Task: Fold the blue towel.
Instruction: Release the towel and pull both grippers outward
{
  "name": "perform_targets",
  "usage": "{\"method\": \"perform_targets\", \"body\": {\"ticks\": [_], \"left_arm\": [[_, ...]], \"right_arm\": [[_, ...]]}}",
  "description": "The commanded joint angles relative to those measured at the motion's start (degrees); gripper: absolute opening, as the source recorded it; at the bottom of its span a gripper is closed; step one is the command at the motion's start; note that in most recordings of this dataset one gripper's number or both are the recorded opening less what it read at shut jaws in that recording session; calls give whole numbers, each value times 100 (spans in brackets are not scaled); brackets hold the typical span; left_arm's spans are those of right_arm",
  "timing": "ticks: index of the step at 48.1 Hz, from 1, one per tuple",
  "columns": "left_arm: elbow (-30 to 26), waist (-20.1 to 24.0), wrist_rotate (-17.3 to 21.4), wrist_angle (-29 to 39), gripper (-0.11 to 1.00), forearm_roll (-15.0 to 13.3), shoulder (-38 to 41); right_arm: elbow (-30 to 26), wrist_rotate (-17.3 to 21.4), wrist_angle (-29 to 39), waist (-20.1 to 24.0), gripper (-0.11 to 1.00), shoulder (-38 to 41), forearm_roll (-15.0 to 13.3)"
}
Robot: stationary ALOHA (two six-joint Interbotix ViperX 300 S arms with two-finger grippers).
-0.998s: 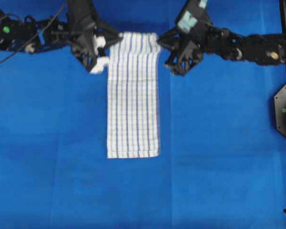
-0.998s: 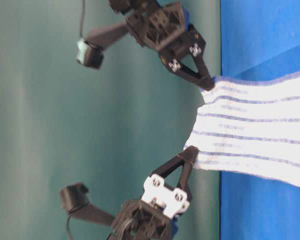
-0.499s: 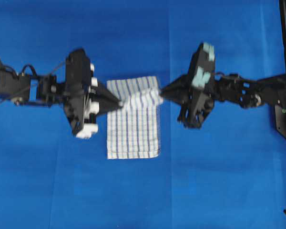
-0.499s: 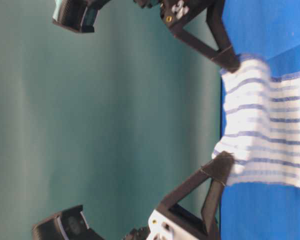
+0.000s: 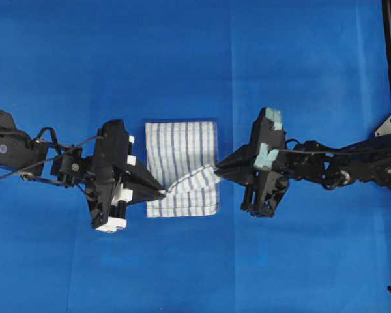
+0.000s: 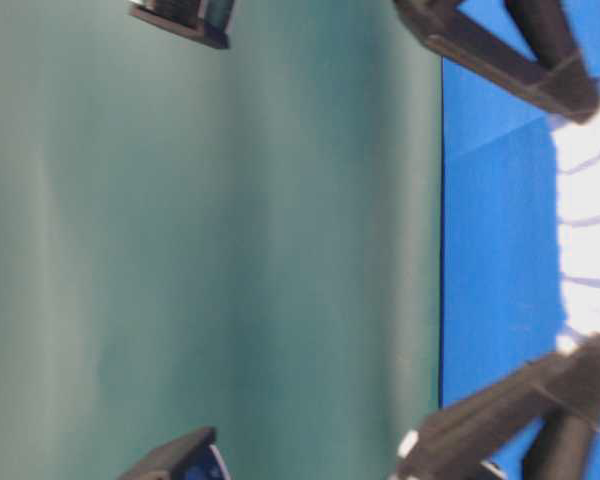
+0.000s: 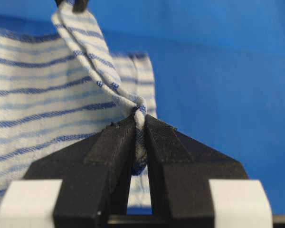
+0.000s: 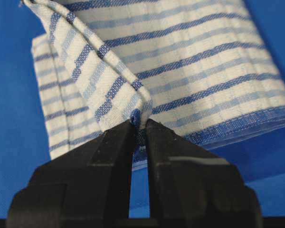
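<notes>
At the middle of the table: the blue-striped white towel (image 5: 181, 156) lies on the blue table covering (image 5: 195, 59), its far part flat and doubled, its carried edge slung low between the two arms.
Left gripper (image 5: 161, 192): fingers (image 7: 116, 142) pressed nearly together on one corner of the towel; the pinched cloth bunches into a twisted rope between them.
Right gripper (image 5: 216, 169): fingers (image 8: 116, 142) likewise closed hard on the other corner, cloth folded over itself at the pinch.
Why held so: gripping both corners of one short edge lets the pair carry that edge across the lower layer as one line, so the fold should land square rather than skewed.
Towel relative to fingers: the held edge hangs between the two sets of fingers, just short of the towel's near edge; the rest stretches away from them, flat on the table.
Slack: the carried edge sags and twists towards the left side, so it looks uneven.
Judgement: the fold seems nearly laid; lowering and releasing the corners over the near edge would finish it.
</notes>
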Motion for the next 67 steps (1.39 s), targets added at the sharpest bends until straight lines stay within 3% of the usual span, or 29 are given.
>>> {"method": "perform_targets", "body": {"ticks": [1,13,38,42,46,51,54,58,67], "left_arm": [[-70,-105,-9,-97,5,-9,26],[-185,-299,-9,-255,5,-9,422],[-114,-246,0,-123,5,-9,448],[-105,-237,-18,-105,6,-9,431],[-114,-237,-79,-105,20,-9,378],[-88,-237,-105,-70,53,-9,185],[-62,-237,-44,70,71,-9,-44],[-26,-202,-18,334,88,0,-360],[26,-132,-9,1169,79,26,-1239]], "right_arm": [[-167,-18,-62,88,9,18,44],[-255,-18,-62,308,9,193,202],[-299,-18,-35,396,9,255,220],[-316,-18,-35,422,21,272,220],[-334,-26,-62,466,43,272,220],[-343,-44,-62,501,76,246,211],[-325,-88,-62,501,88,158,211],[-264,-185,-70,501,86,-105,141],[-26,-677,-167,483,82,-940,70]]}}
